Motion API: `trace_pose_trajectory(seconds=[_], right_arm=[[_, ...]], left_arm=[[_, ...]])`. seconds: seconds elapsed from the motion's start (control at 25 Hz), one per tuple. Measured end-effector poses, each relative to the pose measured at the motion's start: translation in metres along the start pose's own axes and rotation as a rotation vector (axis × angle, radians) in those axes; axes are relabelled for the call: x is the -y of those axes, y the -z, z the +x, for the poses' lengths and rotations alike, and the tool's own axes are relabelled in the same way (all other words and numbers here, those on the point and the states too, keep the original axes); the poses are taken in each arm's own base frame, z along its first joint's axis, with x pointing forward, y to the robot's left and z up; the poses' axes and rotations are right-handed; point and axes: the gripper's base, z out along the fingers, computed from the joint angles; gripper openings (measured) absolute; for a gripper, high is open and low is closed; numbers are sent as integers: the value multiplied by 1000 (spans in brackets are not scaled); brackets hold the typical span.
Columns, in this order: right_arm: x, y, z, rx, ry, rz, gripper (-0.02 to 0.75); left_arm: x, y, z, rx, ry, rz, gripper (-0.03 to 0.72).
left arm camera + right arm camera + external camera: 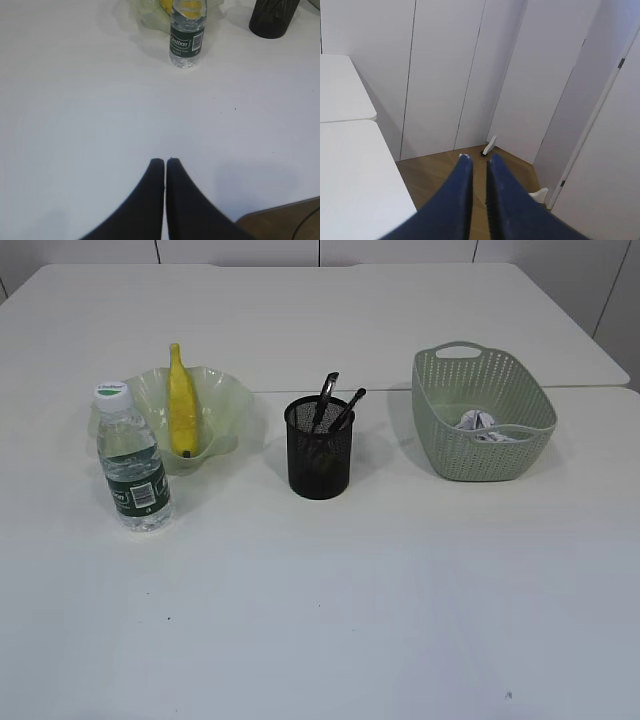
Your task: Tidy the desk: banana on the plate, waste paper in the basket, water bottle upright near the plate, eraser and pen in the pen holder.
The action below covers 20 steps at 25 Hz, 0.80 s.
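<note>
Water bottle (133, 462) stands just beside plate (225, 400); pen holder (319, 448) near.

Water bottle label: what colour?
Dark green with white print, on the water bottle; the left wrist view shows it best.

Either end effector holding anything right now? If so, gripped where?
Nothing held. Left end effector is shut and empty above the white desk; right end effector hangs empty off the desk's edge.
</note>
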Motion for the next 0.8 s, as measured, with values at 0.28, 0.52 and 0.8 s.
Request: trace_pose_trajectory(seconds=[0.28, 0.52, 0.8], right_arm=[[0, 0, 0, 0, 0, 0, 72], [0, 0, 0, 0, 0, 0, 72], [0, 0, 0, 0, 0, 0, 72]], left_arm=[[0, 0, 0, 0, 0, 0, -24], [0, 0, 0, 0, 0, 0, -24], [0, 0, 0, 0, 2, 0, -24]])
